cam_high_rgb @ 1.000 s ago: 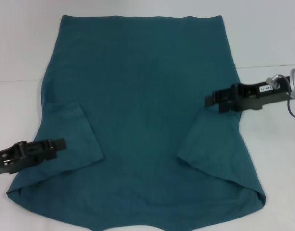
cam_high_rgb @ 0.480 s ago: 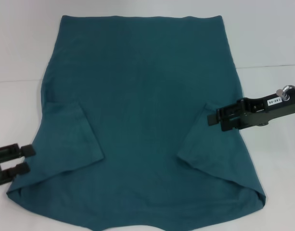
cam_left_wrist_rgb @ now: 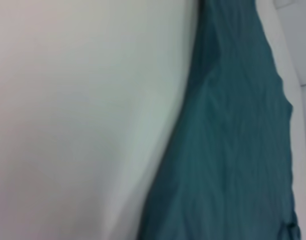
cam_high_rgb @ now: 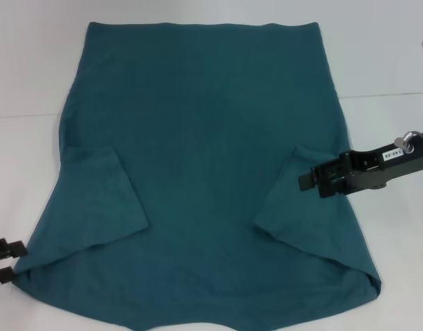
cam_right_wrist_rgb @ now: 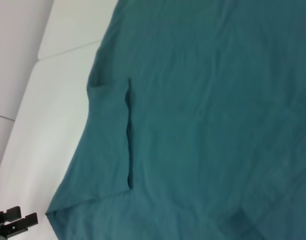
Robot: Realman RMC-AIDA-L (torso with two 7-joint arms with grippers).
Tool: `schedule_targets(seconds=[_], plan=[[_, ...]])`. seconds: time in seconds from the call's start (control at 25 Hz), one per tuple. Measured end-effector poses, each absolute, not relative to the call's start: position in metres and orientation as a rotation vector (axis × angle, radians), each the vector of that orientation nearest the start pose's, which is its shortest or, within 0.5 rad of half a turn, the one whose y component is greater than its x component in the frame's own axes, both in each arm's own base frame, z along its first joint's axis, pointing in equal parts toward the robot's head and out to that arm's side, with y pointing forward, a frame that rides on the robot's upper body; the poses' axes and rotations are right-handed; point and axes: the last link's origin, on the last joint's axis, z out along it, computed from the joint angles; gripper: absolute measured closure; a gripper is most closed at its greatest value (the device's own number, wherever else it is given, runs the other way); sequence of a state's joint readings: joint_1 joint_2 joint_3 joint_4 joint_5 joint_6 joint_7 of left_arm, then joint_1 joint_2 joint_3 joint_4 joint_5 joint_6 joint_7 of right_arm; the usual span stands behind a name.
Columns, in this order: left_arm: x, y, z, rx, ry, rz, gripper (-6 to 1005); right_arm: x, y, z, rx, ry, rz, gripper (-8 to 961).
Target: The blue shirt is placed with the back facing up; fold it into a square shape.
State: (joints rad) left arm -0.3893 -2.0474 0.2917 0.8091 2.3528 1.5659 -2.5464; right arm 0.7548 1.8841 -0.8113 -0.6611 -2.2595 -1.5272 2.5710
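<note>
Item one, nearest you: the left gripper [cam_high_rgb: 3,262], low at your left, fingers parted with a clear gap between them and nothing in them; its tips sit just outside the near-left shoulder corner of the blue shirt [cam_high_rgb: 204,172], apart from the cloth by a sliver, though contact cannot be ruled out. Item two, inward from that claw: the left sleeve [cam_high_rgb: 104,196], already turned in over the back panel and lying flat, its cuff edge slanting toward the middle. Item three, across the garment: the right sleeve [cam_high_rgb: 294,203], likewise folded in, with the right gripper [cam_high_rgb: 304,181] hovering over its outer part, tips pointing toward the shirt's middle; whether this claw is wide or narrow you cannot tell from here. Item four, beyond both claws: the shirt body runs away from you to a straight hem at the far edge, spread smooth on the white table [cam_high_rgb: 32,69], back side up. Reading: the sleeve folds look complete, and the step in hand appears to be positioning for the lengthwise fold. The next move likely calls for you to bring each claw onto its near shoulder corner, pinch both layers together, and carry the near edge evenly toward the far hem so the result squares up.
</note>
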Motion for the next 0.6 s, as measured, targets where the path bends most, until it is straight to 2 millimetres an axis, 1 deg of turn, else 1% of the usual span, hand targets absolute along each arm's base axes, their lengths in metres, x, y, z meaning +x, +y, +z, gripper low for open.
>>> schedule_targets(seconds=[0.28,0.6], plan=[[-0.375,0.284,0.065,1.971,2.746,0.905,386,0.244,0.395,0.055,-2.320,1.848,0.255,310],[-0.378,0.288,0.060,1.986,2.770,0.879,386,0.244,0.396,0.055,-2.318,1.845,0.263,311]])
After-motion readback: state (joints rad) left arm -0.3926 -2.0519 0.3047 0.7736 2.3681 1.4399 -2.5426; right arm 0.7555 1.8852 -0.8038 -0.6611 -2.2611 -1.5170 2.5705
